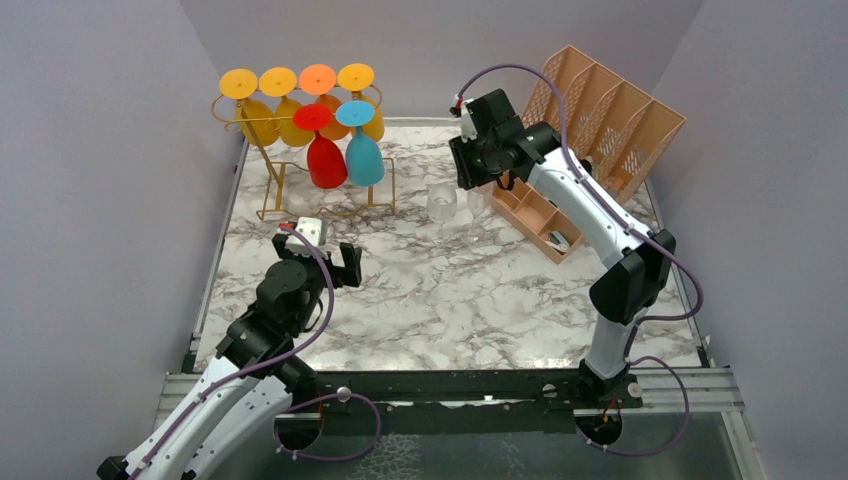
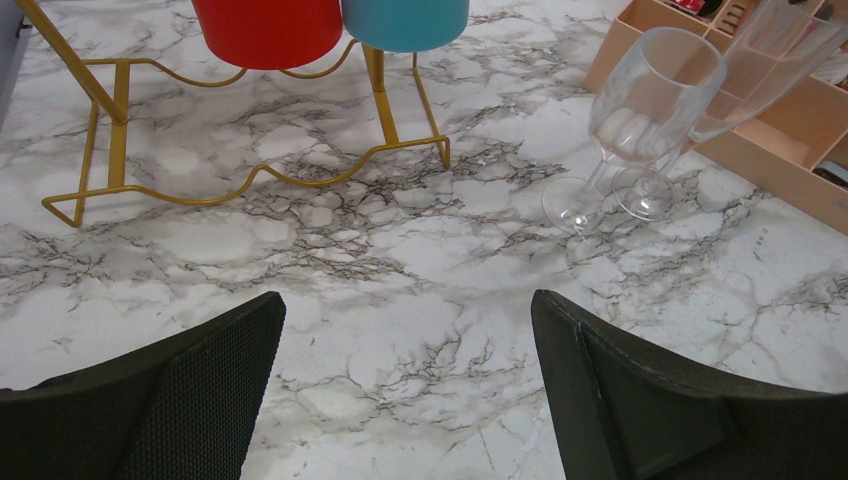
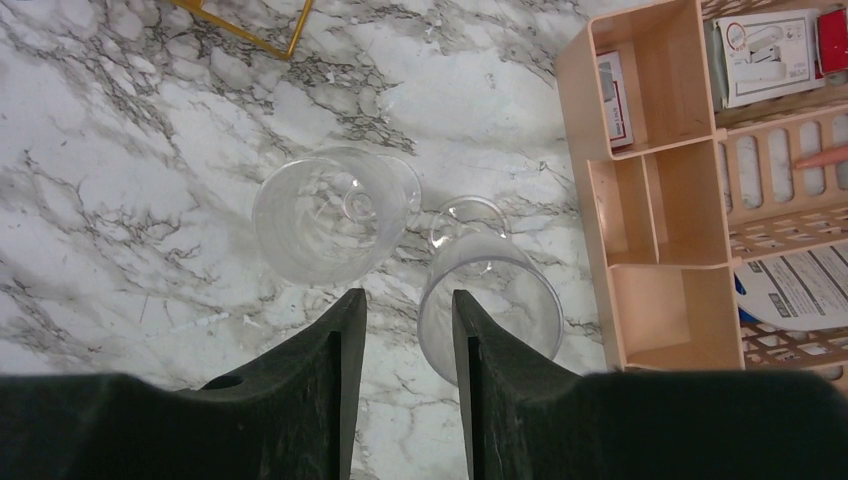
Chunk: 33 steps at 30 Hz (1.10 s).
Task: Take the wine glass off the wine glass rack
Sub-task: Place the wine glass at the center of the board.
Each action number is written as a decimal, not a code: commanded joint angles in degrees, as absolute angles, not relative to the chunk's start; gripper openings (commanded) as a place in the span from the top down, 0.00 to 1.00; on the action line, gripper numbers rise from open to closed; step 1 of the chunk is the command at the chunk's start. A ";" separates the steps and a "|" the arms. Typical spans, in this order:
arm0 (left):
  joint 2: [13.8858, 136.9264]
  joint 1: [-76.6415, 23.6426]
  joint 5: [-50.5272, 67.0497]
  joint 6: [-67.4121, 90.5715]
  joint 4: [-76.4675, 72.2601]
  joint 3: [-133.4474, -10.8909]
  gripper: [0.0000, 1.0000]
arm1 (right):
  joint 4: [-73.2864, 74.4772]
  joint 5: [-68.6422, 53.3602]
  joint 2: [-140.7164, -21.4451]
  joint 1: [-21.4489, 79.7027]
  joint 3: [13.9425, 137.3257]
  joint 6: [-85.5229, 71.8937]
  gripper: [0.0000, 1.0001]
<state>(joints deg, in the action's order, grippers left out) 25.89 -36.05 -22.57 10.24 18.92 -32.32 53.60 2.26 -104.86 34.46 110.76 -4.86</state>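
Observation:
The gold wire wine glass rack (image 1: 300, 150) stands at the back left. Several coloured wine glasses hang on it upside down: yellow and orange ones behind, a red one (image 1: 325, 155) and a blue one (image 1: 363, 150) in front. The left wrist view shows the rack's base (image 2: 250, 175) and the red (image 2: 268, 30) and blue (image 2: 405, 22) bowls. My left gripper (image 1: 335, 262) (image 2: 407, 305) is open and empty, well above the table in front of the rack. My right gripper (image 1: 470, 170) (image 3: 407, 300) is open and empty above two clear glasses (image 3: 325, 215) (image 3: 520, 290) standing on the table.
The clear glasses (image 1: 441, 203) (image 1: 478, 200) stand upright right of the rack, also in the left wrist view (image 2: 650, 95). A peach compartment tray (image 1: 535, 215) (image 3: 650, 200) lies beside them. A peach lattice file organizer (image 1: 610, 105) stands at the back right. Walls close in the sides.

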 commanded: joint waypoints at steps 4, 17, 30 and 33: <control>26.26 -35.71 -22.53 10.02 17.12 -31.38 0.01 | 48.16 2.12 -93.70 34.80 104.62 -4.82 0.57; 27.63 -35.60 -22.44 13.64 20.47 -33.66 0.01 | 19.04 -12.39 -58.85 34.80 61.12 -24.42 0.39; 40.20 -34.18 -17.24 24.39 21.52 -42.46 0.01 | 13.44 -8.79 -45.66 34.80 43.85 -35.12 0.30; 41.48 -30.70 -12.75 25.75 23.03 -44.78 0.01 | 13.97 -7.74 -44.27 34.80 42.59 -36.51 0.30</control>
